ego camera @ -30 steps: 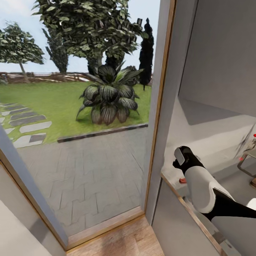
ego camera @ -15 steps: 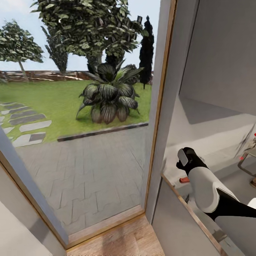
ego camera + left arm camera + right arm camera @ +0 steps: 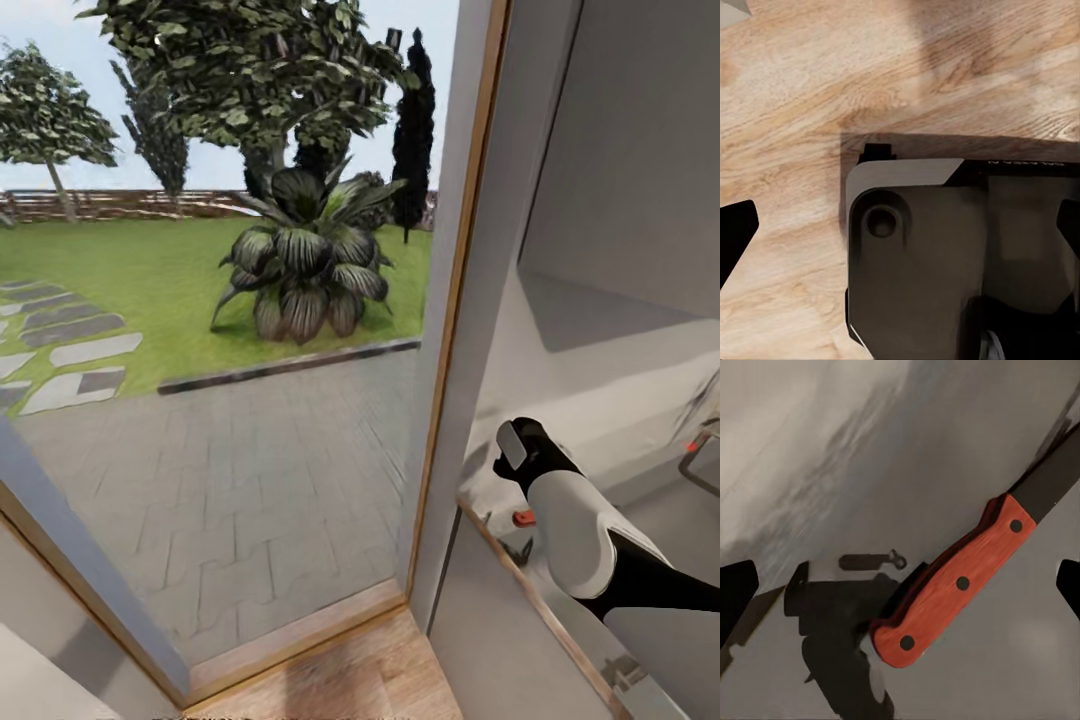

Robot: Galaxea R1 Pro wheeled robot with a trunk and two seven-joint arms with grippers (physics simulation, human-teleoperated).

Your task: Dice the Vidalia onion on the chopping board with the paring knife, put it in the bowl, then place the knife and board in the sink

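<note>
The head view looks out through a tall glass door onto a paved patio, lawn and a dark leafy plant (image 3: 305,275), with the right arm (image 3: 580,530) reaching over the grey worktop (image 3: 560,420) at the right. In the right wrist view the paring knife (image 3: 960,585) lies flat on the worktop between the spread fingertips of the right tool (image 3: 900,585), which is open and not touching it. The left wrist view looks down on wooden floor (image 3: 832,90) and the robot's base (image 3: 945,255); the left tool's fingertips sit wide apart, holding nothing.
</note>
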